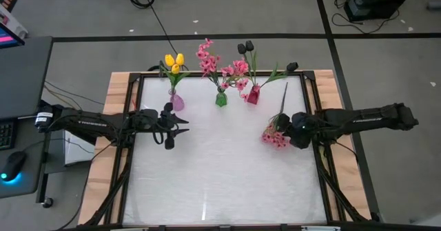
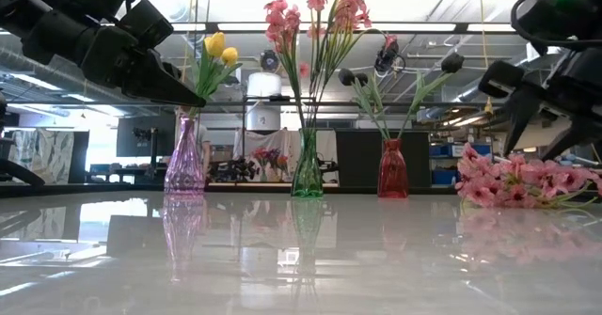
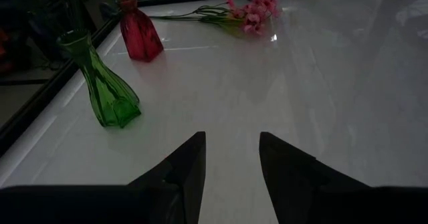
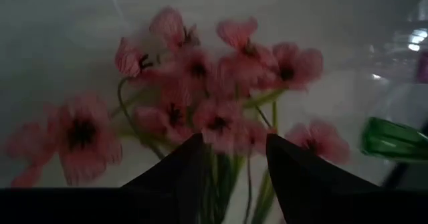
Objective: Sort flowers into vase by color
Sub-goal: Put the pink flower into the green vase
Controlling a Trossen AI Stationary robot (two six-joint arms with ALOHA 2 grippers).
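1. The right gripper is over a pink blossom spray lying on the table's right side, fingers apart astride its stems; whether it grips, I cannot tell.
2. The left gripper hovers half-open and empty beside the purple vase of yellow tulips.
3. On the white table, pink blossoms fill the green vase; dark tulips stand in the red vase.

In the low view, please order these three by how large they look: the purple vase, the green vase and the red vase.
Largest to smallest, as they look in the low view:
1. purple vase
2. green vase, only slightly smaller, so its order against the purple one is unsure
3. red vase, clearly the shortest

All three stand in one row, about equally far away.
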